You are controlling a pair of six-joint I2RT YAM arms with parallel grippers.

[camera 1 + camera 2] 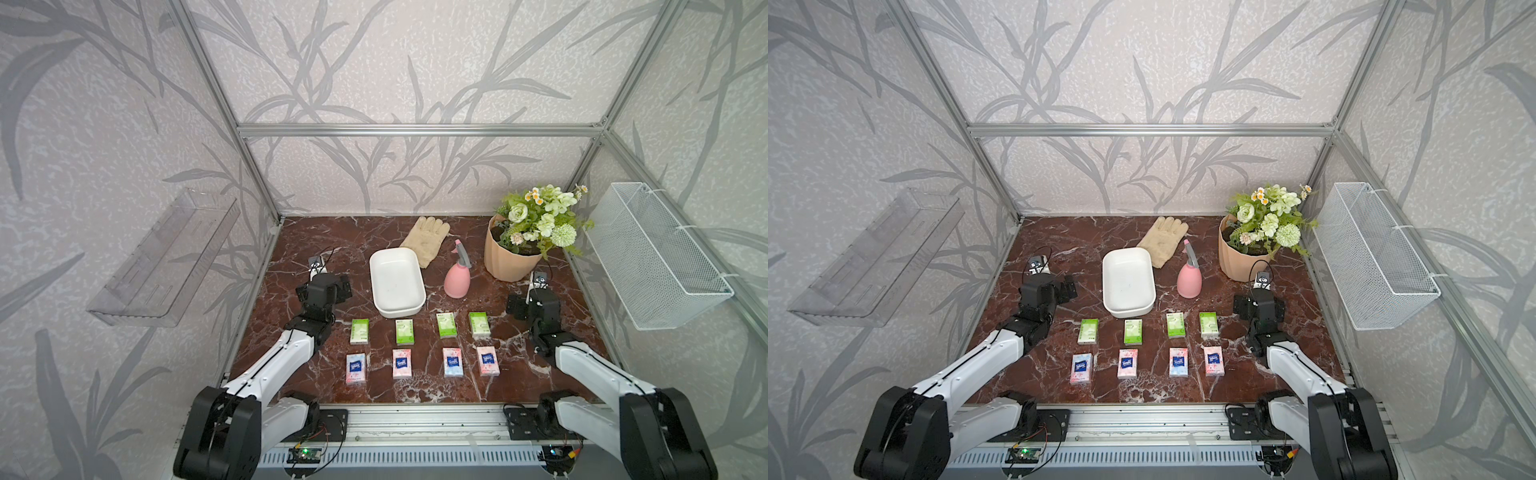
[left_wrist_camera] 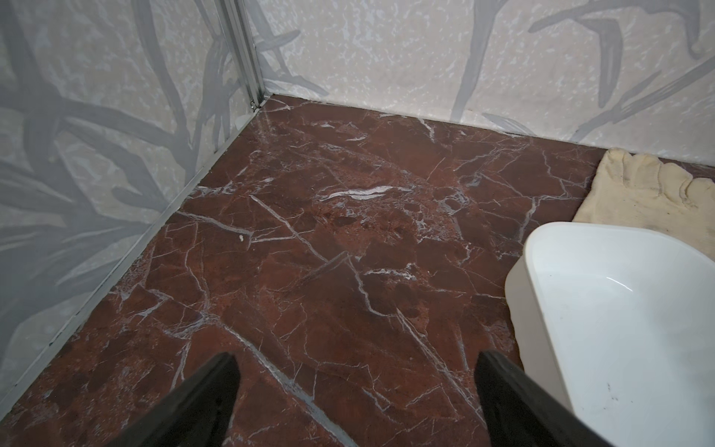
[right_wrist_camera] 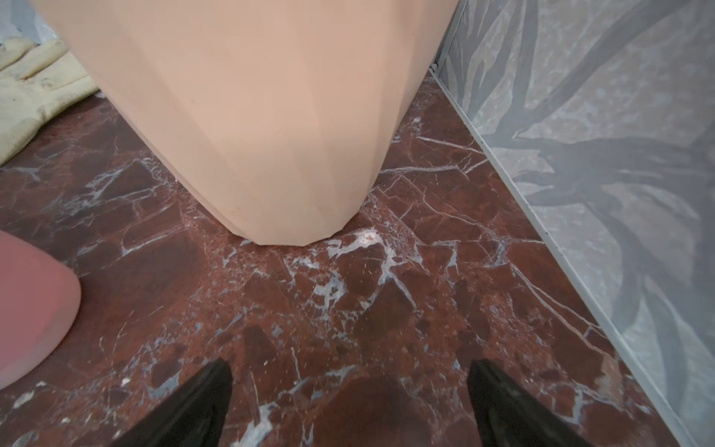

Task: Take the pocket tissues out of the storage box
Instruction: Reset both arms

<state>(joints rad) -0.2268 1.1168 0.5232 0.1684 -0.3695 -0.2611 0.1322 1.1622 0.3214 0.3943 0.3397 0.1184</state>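
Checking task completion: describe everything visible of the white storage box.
The storage box is a white, shallow, smooth plastic-looking tub with rounded corners, upright and empty, standing on the red marble-look tabletop. A cream glove lies at its far corner; contact unclear. The pocket tissues lie just in front, apart from it.

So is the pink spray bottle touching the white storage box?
Apart. Both top views show red marble tabletop between the pink spray bottle and the white plastic storage box.

Left wrist view's edge cuts off storage box (image 2: 619,340) and glove (image 2: 638,193).
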